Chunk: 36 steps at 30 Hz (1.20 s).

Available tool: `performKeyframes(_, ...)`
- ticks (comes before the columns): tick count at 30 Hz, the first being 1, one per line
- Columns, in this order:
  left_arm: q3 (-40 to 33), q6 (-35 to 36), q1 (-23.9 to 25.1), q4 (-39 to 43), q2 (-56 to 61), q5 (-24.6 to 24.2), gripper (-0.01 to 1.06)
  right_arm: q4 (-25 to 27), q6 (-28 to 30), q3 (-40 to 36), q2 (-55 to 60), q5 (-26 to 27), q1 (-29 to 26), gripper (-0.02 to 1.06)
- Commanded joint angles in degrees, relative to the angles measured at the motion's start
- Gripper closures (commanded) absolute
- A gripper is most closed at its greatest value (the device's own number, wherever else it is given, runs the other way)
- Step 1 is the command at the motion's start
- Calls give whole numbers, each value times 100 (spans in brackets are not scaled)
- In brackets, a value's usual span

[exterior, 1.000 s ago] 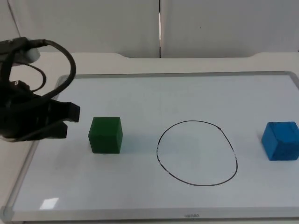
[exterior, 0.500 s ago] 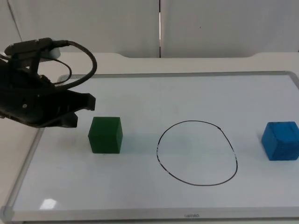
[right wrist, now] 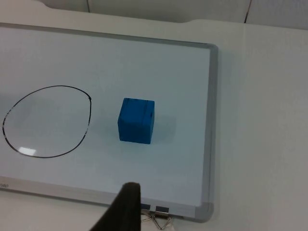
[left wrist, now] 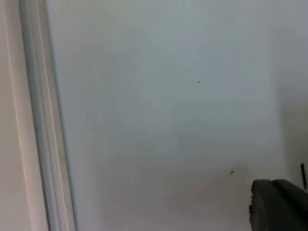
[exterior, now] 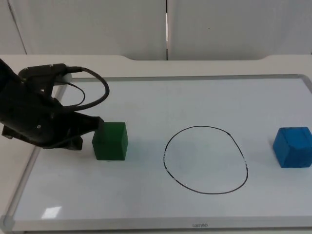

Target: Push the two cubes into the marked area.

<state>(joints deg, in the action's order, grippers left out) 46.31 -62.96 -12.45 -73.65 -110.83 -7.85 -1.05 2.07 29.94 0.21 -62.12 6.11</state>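
Green cube (exterior: 110, 140) touched by left gripper (exterior: 92, 130), jaws shut, blue cube (exterior: 292, 146) beside hand-drawn oval (exterior: 205, 159).

A white table (exterior: 204, 66) runs back to a grey partition wall (exterior: 234, 27), where a dark vertical seam (exterior: 166, 29) splits the panels. On the table lies a whiteboard (exterior: 146, 195) with a silver frame (right wrist: 211, 120), its glossy surface catching a small patch of light near the front edge, while metal clips (right wrist: 161, 219) hang at one corner.
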Motion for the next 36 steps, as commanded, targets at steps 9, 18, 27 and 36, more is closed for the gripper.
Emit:
performKeyframes(9,34,-109,-18,-34,-241,-82,105,-26,-6,-37,-21,29,-7,-1)
performKeyframes(18,34,-120,-32,-107,-241,-277,105,-26,-6,-37,-21,29,-7,-1)
performKeyframes(27,34,-120,-181,-280,-241,-356,105,-26,-6,-37,-21,29,-7,-1)
performKeyframes(36,34,-120,-556,-407,-241,-211,105,-26,-6,-37,-21,29,-7,-1)
